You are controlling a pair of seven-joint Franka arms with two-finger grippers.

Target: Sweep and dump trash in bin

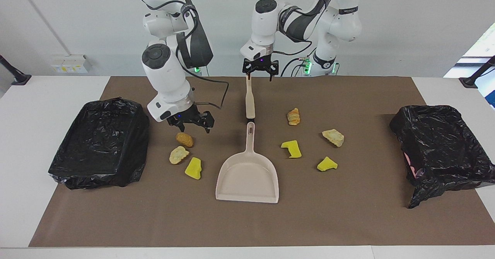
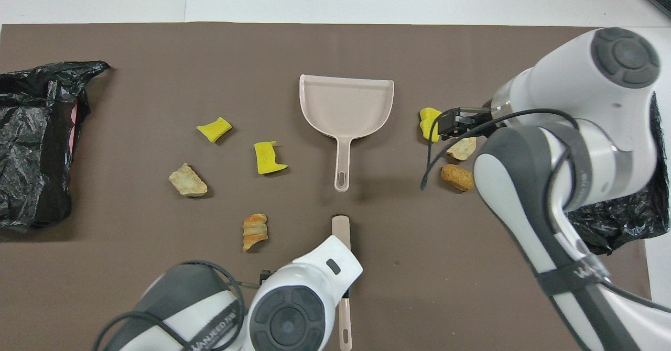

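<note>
Several trash scraps lie on the brown mat (image 1: 247,220). A brown lump (image 1: 184,139), a tan lump (image 1: 178,154) and a yellow chunk (image 1: 193,168) lie beside the beige dustpan (image 1: 247,178) toward the right arm's end. A croissant-like piece (image 1: 293,116), two yellow chunks (image 1: 291,149) (image 1: 326,164) and a tan lump (image 1: 333,137) lie toward the left arm's end. The beige brush (image 1: 250,100) lies nearer the robots than the dustpan. My left gripper (image 1: 260,69) is open just over the brush's near end. My right gripper (image 1: 192,123) is open over the yellow chunk beside the dustpan.
Two bins lined with black bags stand at the mat's ends, one (image 1: 100,143) at the right arm's end and one (image 1: 441,147) at the left arm's end. In the overhead view the dustpan (image 2: 346,105) has its mouth pointing away from the robots.
</note>
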